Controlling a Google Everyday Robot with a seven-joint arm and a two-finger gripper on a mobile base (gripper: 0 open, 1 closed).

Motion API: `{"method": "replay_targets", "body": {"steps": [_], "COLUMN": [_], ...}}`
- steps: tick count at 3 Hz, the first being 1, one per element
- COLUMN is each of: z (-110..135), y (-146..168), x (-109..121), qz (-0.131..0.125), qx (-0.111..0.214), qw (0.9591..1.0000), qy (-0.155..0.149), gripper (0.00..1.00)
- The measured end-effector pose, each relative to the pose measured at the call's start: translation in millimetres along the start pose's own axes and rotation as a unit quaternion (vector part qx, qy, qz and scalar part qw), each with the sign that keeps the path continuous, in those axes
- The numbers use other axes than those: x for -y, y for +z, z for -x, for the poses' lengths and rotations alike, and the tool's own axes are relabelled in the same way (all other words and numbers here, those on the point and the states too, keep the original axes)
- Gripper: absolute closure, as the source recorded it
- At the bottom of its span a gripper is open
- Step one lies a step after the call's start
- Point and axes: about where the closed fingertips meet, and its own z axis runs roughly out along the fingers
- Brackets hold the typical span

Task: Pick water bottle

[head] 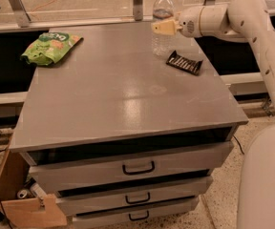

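1. Counting on my feed: one bottle (162, 11), one green bag (49, 46), one dark packet (184, 62), three drawers (137, 168).
2. The bottle stands upright at the table's (128, 99) 1 o'clock, white cap on.
3. The gripper (162, 27) reaches in from 3 o'clock across the bottle's middle; I cannot tell whether it pinches.
4. The bag lies at 10 o'clock, its print unreadable; the packet lies near the bottle, at its 4 o'clock.
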Motion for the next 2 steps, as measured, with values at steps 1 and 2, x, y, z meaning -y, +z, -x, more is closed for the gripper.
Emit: {"method": "replay_targets", "body": {"steps": [1,2], "z": [45,90], "y": [3,-8], "x": [-30,-68], "qz": [0.035,0.062], "qx": [0.042,0.087], "qw": [0.9974,0.9899], "qy": [-0.047,-0.094], "gripper": [1.00,1.00]}}
